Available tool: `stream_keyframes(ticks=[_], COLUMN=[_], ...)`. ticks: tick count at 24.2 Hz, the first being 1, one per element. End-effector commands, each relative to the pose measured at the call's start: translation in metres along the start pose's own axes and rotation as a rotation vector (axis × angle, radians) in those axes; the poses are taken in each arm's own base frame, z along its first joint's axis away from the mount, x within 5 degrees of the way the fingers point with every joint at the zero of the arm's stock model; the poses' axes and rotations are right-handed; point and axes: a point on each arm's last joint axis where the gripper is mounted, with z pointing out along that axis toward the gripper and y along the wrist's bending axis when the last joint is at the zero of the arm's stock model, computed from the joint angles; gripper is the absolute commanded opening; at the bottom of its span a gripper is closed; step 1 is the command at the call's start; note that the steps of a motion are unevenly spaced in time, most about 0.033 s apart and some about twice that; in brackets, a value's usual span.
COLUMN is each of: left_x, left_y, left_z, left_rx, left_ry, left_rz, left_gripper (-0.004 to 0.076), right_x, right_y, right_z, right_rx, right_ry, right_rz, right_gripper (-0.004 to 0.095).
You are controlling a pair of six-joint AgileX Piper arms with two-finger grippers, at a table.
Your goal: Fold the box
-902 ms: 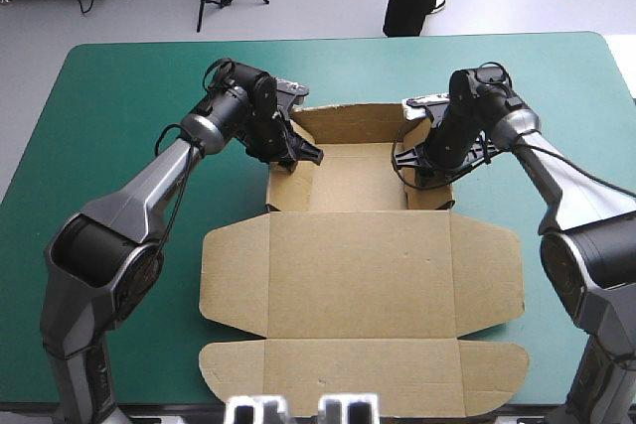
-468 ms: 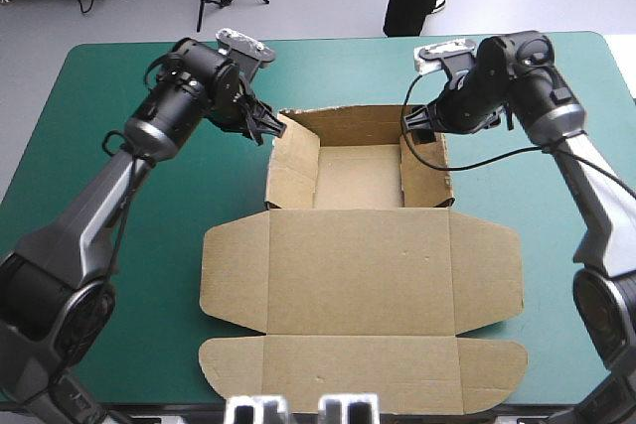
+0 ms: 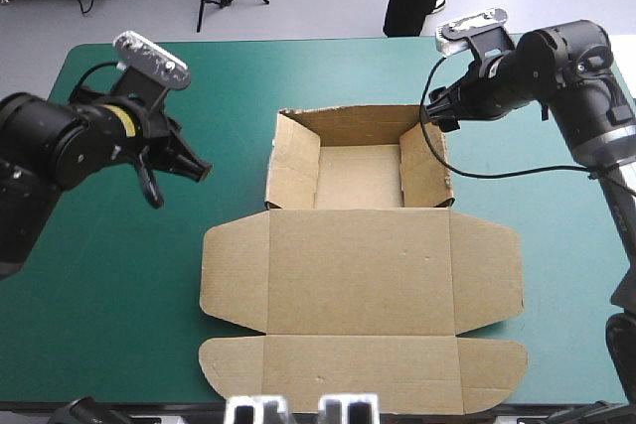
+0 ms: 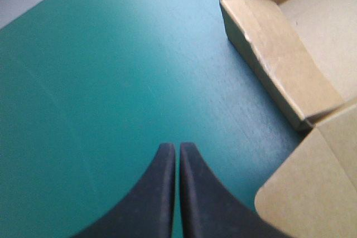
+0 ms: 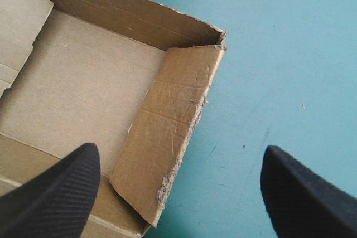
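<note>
The brown box (image 3: 360,178) stands mid-table as an open tray with its back and side walls raised. Its lid (image 3: 363,280) lies flat toward the table's near edge, flaps spread. My left gripper (image 3: 177,174) hovers over the teal-green cover well to the left of the tray, holding nothing. In the left wrist view the left gripper (image 4: 177,146) is shut, the box's left wall (image 4: 279,62) ahead and to one side. My right gripper (image 3: 438,112) hangs open by the tray's far right corner. In the right wrist view the right gripper (image 5: 179,150) straddles the right wall (image 5: 170,121) from above without touching it.
The teal-green cover (image 3: 99,275) stretches wide on both sides of the box. The lid's front flap (image 3: 363,374) reaches almost to the table's near edge. The table's far edge (image 3: 328,41) runs behind the tray.
Both arms have drawn up and outward from the tray's side walls. The left gripper swung far left and shut. The right gripper opened wider and rose by the far right corner.
</note>
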Motion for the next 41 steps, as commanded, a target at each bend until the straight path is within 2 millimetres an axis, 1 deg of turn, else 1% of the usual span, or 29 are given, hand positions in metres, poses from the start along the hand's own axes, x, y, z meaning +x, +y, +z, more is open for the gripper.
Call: stream_keyframes(ticks=[1, 5, 9, 10, 11, 12, 13, 14, 16, 17, 18, 20, 23, 24, 26, 27, 29, 31, 32, 38, 41], left_x=[0.033, 0.072, 0.098, 0.107, 0.112, 0.113, 0.112, 0.112, 0.11, 0.11, 0.11, 0.11, 0.11, 0.111, 0.111, 0.11, 0.11, 0.11, 0.11, 0.11, 0.11], left_y=[-0.006, -0.017, -0.024, -0.027, -0.029, -0.03, -0.03, -0.03, -0.029, -0.029, -0.029, -0.029, -0.029, -0.029, -0.029, -0.029, -0.029, -0.029, -0.029, -0.029, -0.029], left_z=[-0.009, 0.011, 0.024, 0.028, 0.032, 0.032, 0.032, 0.032, 0.033, 0.033, 0.033, 0.033, 0.033, 0.033, 0.033, 0.033, 0.033, 0.033, 0.033, 0.033, 0.033], left_rx=[0.022, 0.033, 0.038, 0.045, 0.047, 0.047, 0.045, 0.045, 0.043, 0.043, 0.042, 0.042, 0.043, 0.043, 0.042, 0.042, 0.042, 0.042, 0.042, 0.042, 0.039], left_ry=[0.059, 0.181, 0.259, 0.287, 0.298, 0.301, 0.299, 0.29, 0.269, 0.268, 0.266, 0.266, 0.273, 0.279, 0.278, 0.275, 0.271, 0.271, 0.271, 0.271, 0.269], left_rz=[0.006, -0.003, -0.001, -0.002, -0.005, -0.013, -0.028, -0.028, -0.028, -0.028, -0.028, -0.028, -0.028, -0.028, -0.03, -0.03, -0.03, -0.03, -0.03, -0.03, -0.028], left_gripper=[-0.0003, -0.0003, -0.0003, -0.0003, -0.0003, -0.0003, -0.0003, -0.0003, -0.0003, -0.0003, -0.0003, -0.0003, -0.0003, -0.0006, -0.0006, -0.0006, -0.0006, -0.0006, -0.0006, -0.0006, -0.0006], right_x=[-0.001, -0.002, -0.004, -0.005, -0.005, -0.005, -0.005, -0.005, -0.003, -0.002, -0.001, 0.003, 0.008, 0.009, 0.011, 0.011, 0.011, 0.011, 0.011, 0.011, 0.011], right_y=[0.0, -0.001, -0.001, -0.001, -0.001, -0.001, -0.001, -0.001, -0.001, -0.001, -0.001, 0.0, 0.001, 0.001, 0.003, 0.003, 0.002, 0.001, 0.001, -0.011, -0.027], right_z=[-0.014, -0.003, 0.013, 0.023, 0.036, 0.042, 0.056, 0.063, 0.087, 0.103, 0.11, 0.135, 0.154, 0.16, 0.168, 0.169, 0.169, 0.169, 0.169, 0.165, 0.158], right_rx=[0.009, 0.006, 0.002, 0.0, -0.003, -0.004, -0.006, -0.011, -0.015, -0.016, -0.016, -0.017, -0.021, -0.024, -0.044, -0.045, -0.049, -0.042, -0.034, 0.027, 0.042], right_ry=[-0.02, 0.004, 0.039, 0.061, 0.089, 0.103, 0.134, 0.148, 0.202, 0.239, 0.253, 0.31, 0.354, 0.366, 0.384, 0.386, 0.385, 0.385, 0.386, 0.381, 0.369], right_rz=[-0.004, 0.004, 0.007, 0.017, 0.027, 0.031, 0.052, 0.063, 0.093, 0.105, 0.11, 0.137, 0.138, 0.139, 0.144, 0.139, 0.099, 0.076, 0.069, 0.021, 0.017], right_gripper=[0.0739, 0.0739, 0.0739, 0.0739, 0.0739, 0.0739, 0.0739, 0.0739, 0.0739, 0.0739, 0.0739, 0.0739, 0.071, 0.0676, 0.0529, 0.0427, 0.0172, 0.0008, -0.0016, -0.0016, -0.0017])
